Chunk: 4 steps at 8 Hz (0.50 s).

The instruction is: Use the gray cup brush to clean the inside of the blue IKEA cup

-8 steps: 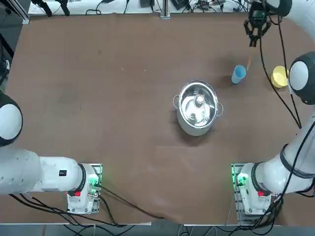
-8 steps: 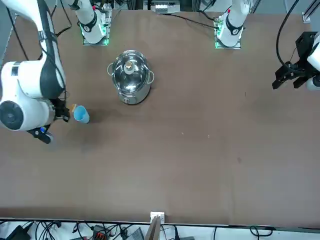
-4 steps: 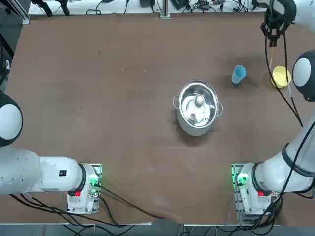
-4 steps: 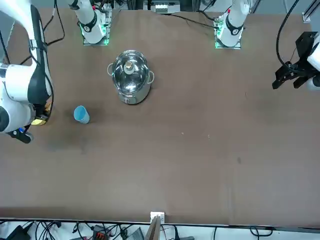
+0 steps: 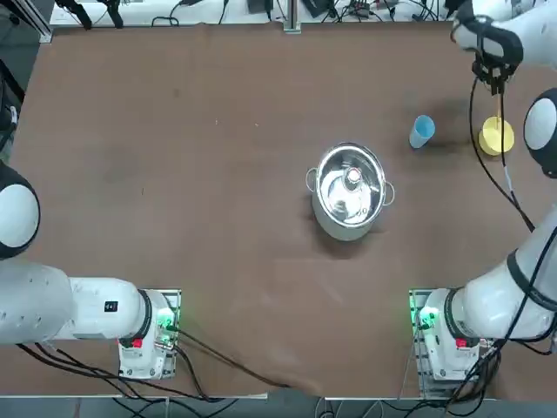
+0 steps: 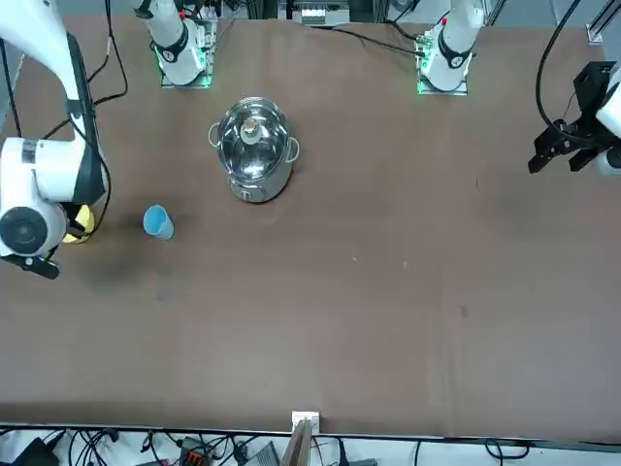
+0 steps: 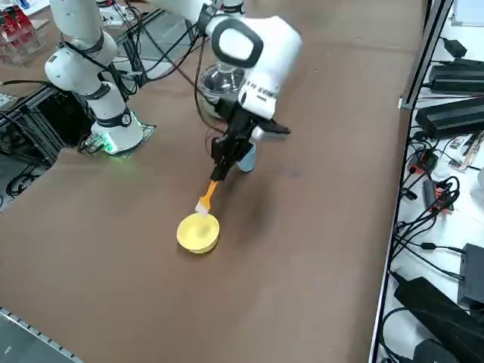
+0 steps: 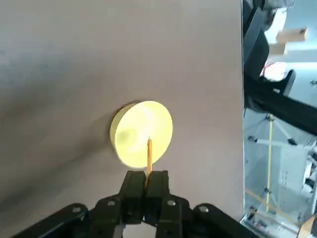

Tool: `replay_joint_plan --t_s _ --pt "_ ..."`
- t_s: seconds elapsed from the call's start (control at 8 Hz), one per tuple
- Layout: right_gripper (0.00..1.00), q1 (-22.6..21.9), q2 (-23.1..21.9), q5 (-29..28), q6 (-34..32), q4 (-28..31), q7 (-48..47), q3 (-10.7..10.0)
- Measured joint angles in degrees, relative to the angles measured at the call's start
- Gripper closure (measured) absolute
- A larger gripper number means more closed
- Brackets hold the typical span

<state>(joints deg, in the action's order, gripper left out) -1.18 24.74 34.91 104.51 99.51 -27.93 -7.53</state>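
The right arm's black two-finger gripper (image 8: 146, 184) is clenched tight on the thin orange handle of the gray cup brush (image 7: 208, 193), its fingers (image 8: 132, 191) pressed together around the stick with no gap showing between them. In the side view the gripper (image 7: 221, 160) hangs above the brown table (image 7: 318, 227), and the slim brush slants out of it, its long axis running diagonally down from the fingers with the pale head at the low end, right over the rim of a round yellow plastic cup (image 7: 198, 232). Whether the head touches that cup cannot be told. The wrist camera shows the orange stick (image 8: 149, 156) pointing straight away from the fingers across the yellow cup's mouth (image 8: 141, 133). From overhead, the gripper (image 5: 493, 71) sits near the table's far right corner, the yellow cup (image 5: 496, 137) just beneath it. The small light-blue plastic tumbler (image 5: 421, 131) stands apart, between the yellow cup and a lidded stainless-steel pot (image 5: 350, 190) near the table's centre.
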Motion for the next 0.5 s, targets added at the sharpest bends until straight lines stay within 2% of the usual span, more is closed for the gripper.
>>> replay_joint_plan --t_s 0.25,0.5 --pt "0.97 1.4 -1.3 2.7 4.5 4.3 0.0 0.0" --pt "0.97 1.8 -1.4 3.5 6.8 5.8 0.0 0.0"
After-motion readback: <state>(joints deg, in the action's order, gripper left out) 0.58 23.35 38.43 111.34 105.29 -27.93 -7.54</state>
